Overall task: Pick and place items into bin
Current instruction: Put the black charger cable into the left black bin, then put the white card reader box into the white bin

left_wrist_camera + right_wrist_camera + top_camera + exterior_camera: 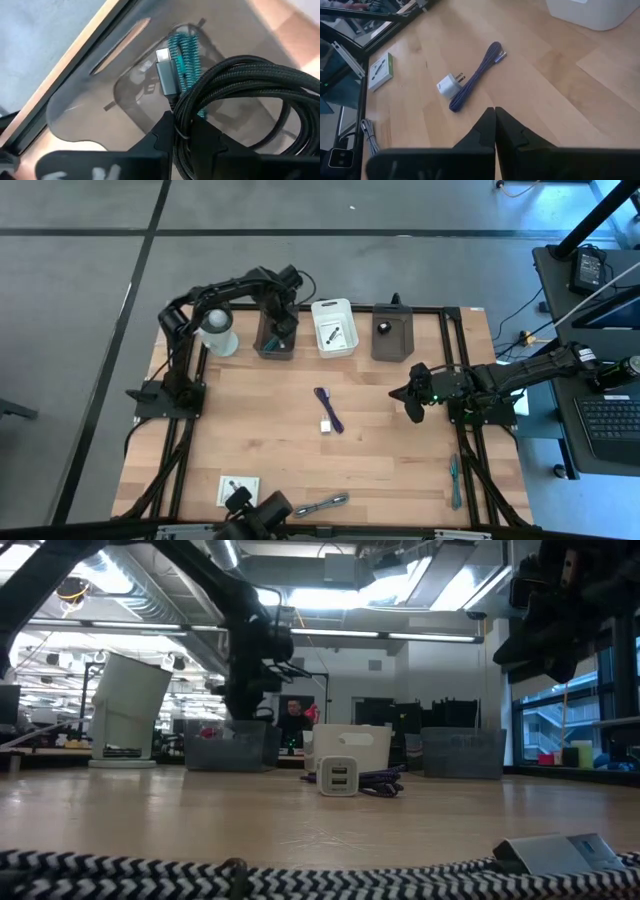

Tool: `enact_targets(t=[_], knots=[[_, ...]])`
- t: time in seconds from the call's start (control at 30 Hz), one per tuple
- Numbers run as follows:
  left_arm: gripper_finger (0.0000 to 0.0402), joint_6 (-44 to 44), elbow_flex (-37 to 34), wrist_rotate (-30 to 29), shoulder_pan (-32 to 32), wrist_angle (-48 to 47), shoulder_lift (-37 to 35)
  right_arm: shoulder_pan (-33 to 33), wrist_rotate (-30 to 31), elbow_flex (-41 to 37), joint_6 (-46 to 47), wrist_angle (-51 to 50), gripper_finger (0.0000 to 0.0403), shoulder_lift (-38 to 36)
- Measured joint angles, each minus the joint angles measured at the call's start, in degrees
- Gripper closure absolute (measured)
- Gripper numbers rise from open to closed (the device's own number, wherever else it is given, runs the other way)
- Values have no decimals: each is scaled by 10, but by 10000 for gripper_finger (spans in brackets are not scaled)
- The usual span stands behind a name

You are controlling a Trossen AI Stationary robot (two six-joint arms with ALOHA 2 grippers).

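My left gripper is above the translucent grey bin at the table's far edge, shut on a coiled black braided cable. The cable's silver plug sticks out over the bin, where a teal braided cable lies on the floor. My right gripper hovers shut and empty over the table's right half. A purple cable and a white charger cube lie mid-table. On the near part of the table lie a white box, a bundled grey cable and a teal tool. My left gripper pinches several strands of the coiled black cable between its two fingers, coming from above. The coil is lifted clear and hangs over the grey bin, and its plug end juts free beyond the fingers.
A pale cup stands left of the grey bin. To the bin's right are a white bin holding a card and a dark bin with a black object. A black-and-white braided cable lies at the near edge. Bare wood surrounds the purple cable.
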Motion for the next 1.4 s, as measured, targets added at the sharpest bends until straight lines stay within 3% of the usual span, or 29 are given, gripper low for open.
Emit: enact_targets(t=[0.27, 0.8, 1.13, 1.4], knots=[[358, -22, 0, -4, 0, 0, 5, 0, 0, 0, 0, 0, 402, 0], [271, -30, 0, -30, 0, 1, 5, 0, 0, 0, -1, 0, 402, 0], [289, -21, 28, -29, 0, 9, -45, 0, 0, 0, -1, 0, 402, 0], [329, -48, 41, -26, -35, 23, -143, 0, 0, 0, -3, 0, 401, 0]])
